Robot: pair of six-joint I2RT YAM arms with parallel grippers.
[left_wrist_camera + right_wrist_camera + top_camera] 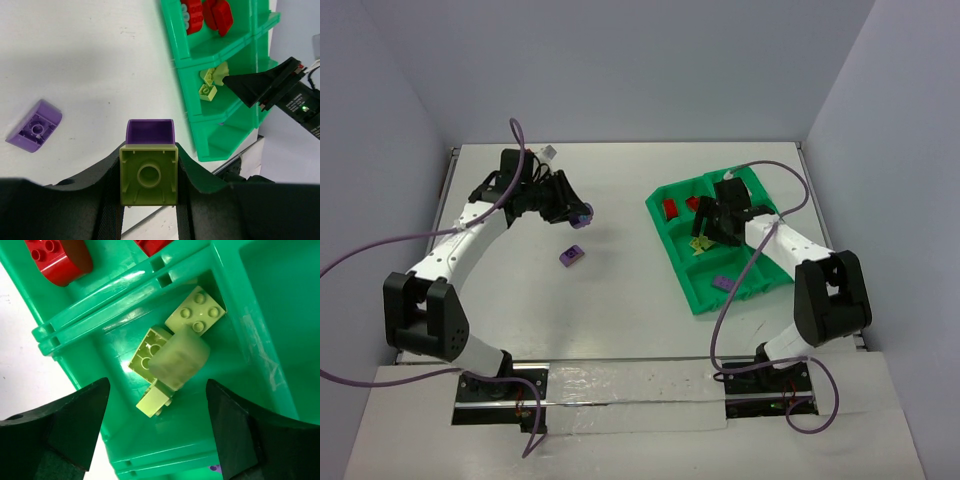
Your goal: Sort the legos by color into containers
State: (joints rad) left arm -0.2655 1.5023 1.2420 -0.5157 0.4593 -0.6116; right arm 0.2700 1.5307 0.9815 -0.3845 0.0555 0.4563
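My left gripper [578,213] is shut on a yellow-green brick [148,175] with a purple brick [149,132] stuck to its far side, held above the table left of the tray. A loose purple brick [572,255] lies on the table below it, also in the left wrist view [34,125]. My right gripper [715,228] is open over the green tray [692,290], above the compartment holding yellow-green bricks [197,310]; one blurred yellow-green brick [179,362] lies between the jaws [157,425]. Red bricks [671,208] sit in the far compartment. A purple brick [723,283] lies in a near compartment.
The tray stands tilted at the right of the white table, close to the right wall. A small white connector is mounted on the left gripper. Purple cables loop from both arms.
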